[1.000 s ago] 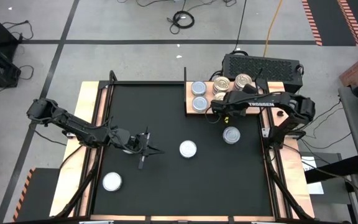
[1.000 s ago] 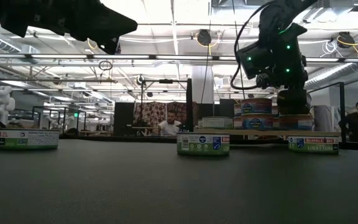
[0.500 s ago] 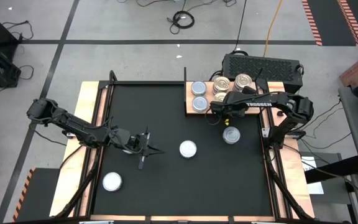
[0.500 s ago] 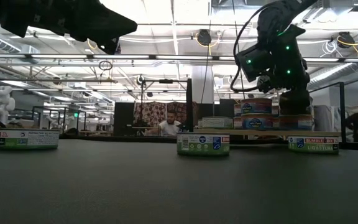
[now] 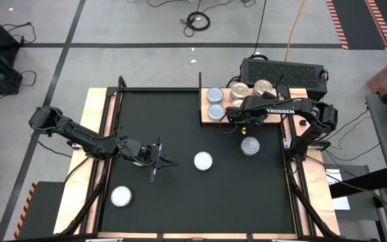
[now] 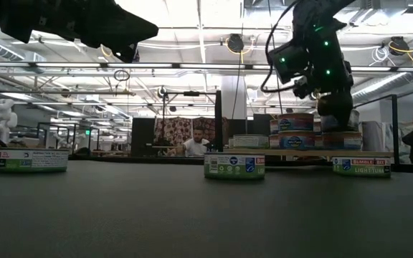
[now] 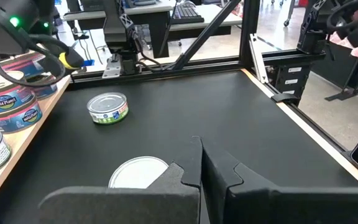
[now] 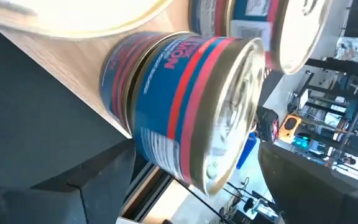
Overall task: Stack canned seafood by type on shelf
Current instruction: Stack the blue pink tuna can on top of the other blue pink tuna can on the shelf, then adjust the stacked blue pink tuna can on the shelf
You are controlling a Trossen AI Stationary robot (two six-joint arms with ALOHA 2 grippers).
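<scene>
Dark jointed arms, white TROSSEN lettering, green LEDs, looping black cables

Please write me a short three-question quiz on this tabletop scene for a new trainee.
1. True or false: the left gripper hangs over the black mat with its fingers shut.
2. How many tins lie loose on the mat, off the wooden shelf? A) one B) four C) five
3. Fill in: the right gripper is over the ____, fingers open either side of a blue and red tin.

Key
1. True.
2. B: one at the near left, one under the left gripper, one in the middle, one to the right.
3. Shelf.
</scene>
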